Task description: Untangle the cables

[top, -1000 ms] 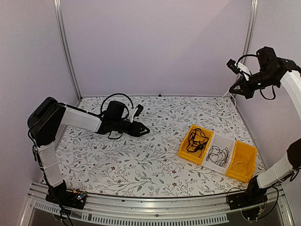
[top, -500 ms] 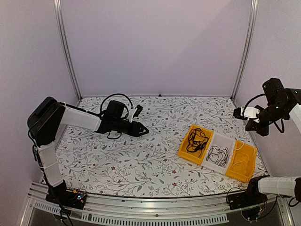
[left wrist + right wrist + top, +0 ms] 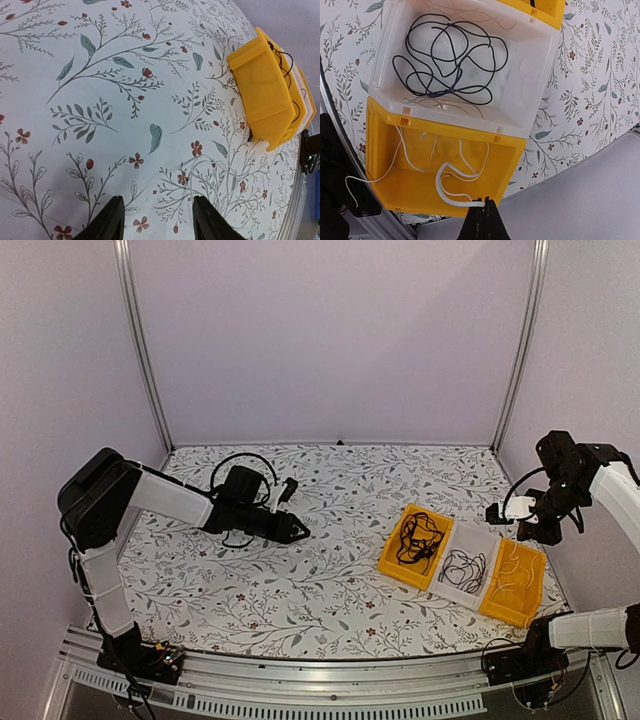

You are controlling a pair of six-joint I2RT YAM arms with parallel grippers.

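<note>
Table (image 3: 330, 590) covered in a floral-print cloth, boxed in by plain lilac walls (image 3: 330, 340) with metal posts (image 3: 140, 350) at the far corners. Three bins in a row near the right edge: the inner yellow bin (image 3: 395, 558) holds a bunched black cable (image 3: 418, 538), the clear bin (image 3: 478, 536) a looser second black cable (image 3: 450, 60), and the outer yellow bin (image 3: 380, 135) a white cable (image 3: 451, 175). Left gripper (image 3: 157, 220) hangs low over bare cloth left of centre, jaws half open, holding nothing. Right gripper (image 3: 481, 207) sits above the outer yellow bin, jaws pinched together on the white cable's end.
</note>
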